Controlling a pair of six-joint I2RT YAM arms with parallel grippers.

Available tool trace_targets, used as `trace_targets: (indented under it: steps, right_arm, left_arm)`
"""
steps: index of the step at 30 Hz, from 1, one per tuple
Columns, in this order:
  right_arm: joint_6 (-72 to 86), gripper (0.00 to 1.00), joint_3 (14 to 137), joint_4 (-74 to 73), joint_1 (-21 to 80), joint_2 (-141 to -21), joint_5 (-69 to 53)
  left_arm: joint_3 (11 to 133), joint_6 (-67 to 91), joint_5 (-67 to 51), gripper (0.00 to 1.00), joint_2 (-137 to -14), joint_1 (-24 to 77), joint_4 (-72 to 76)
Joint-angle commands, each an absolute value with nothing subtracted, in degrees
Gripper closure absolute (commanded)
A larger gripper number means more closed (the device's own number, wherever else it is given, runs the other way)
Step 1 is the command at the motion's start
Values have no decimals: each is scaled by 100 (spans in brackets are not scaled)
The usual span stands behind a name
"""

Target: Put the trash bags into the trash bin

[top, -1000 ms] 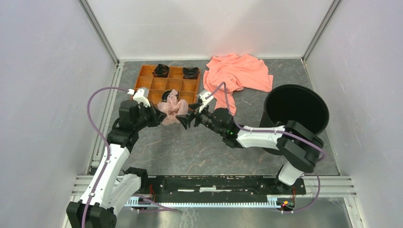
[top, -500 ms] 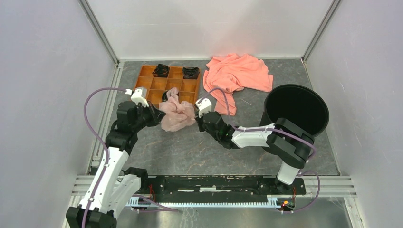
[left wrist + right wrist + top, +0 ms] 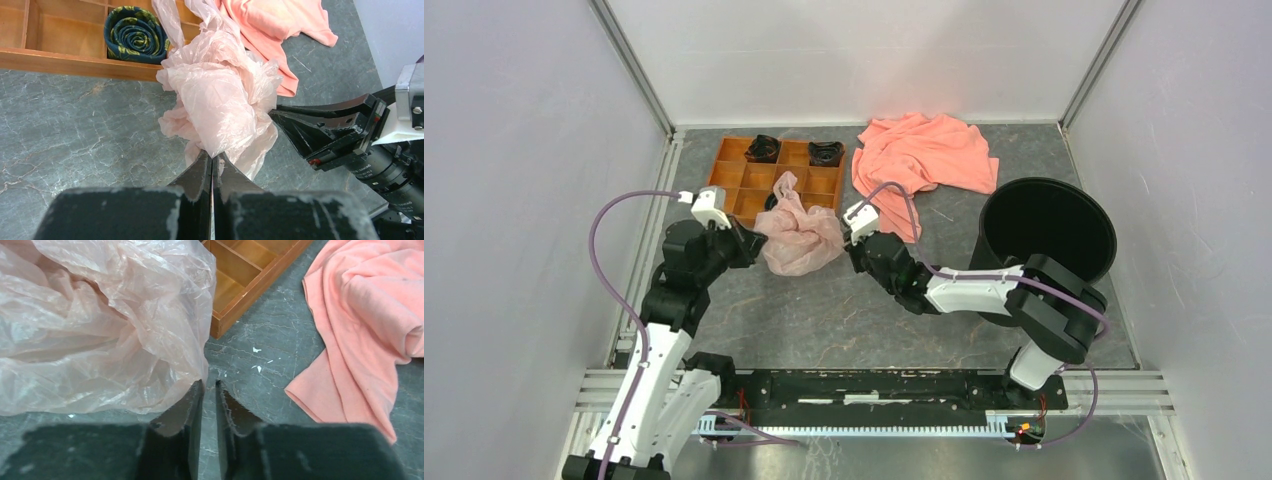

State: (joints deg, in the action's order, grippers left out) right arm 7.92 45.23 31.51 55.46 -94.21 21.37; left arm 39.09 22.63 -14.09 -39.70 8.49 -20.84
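Trash bag (image 3: pixel 799 240): pale pink crumpled film, long axis left to right, pinched at its left end by the closed left claw (image 3: pixel 752 243), with the right claw (image 3: pixel 852 245) slightly open at its right edge, beside the orange tray (image 3: pixel 734 176), well apart from the trash bin (image 3: pixel 1044 220).

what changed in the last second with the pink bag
The right claw, open before, narrowed to a small gap beside the trash bag and drew back right. The left claw stayed shut on it, shifting slightly left. The trash bin, tray and cloth stayed put.
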Motion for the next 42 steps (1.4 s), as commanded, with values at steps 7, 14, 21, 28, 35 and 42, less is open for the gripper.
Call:
trace_targets:
  steps: [7, 14, 21, 28, 35, 42]
  right_arm:
    - [-47, 31, 5157, 2914, 5484, -9113, 1847]
    - [110, 11, 6985, 2232, 5515, -10163, 119]
    - [-437, 13, 7039, 2481, 5507, -10851, -35]
    - [-121, 73, 6498, 2773, 5169, -10772, 605]
    - [362, 100, 5575, 3084, 4658, -10185, 829]
    - [152, 92, 5108, 3348, 4658, -9616, 329]
  left_arm:
    - [3946, 2032, -1268, 98, -4365, 862, -2070]
    - [3944, 2008, -1597, 98, -4457, 861, -1993]
    - [3905, 2022, -1945, 98, -4625, 879, -1856]
    - [3912, 2035, -2199, 98, -4936, 896, -1801]
    - [3913, 2035, -2086, 98, -4852, 896, -1802]
    - [3889, 2029, -2210, 98, -4528, 904, -1737]
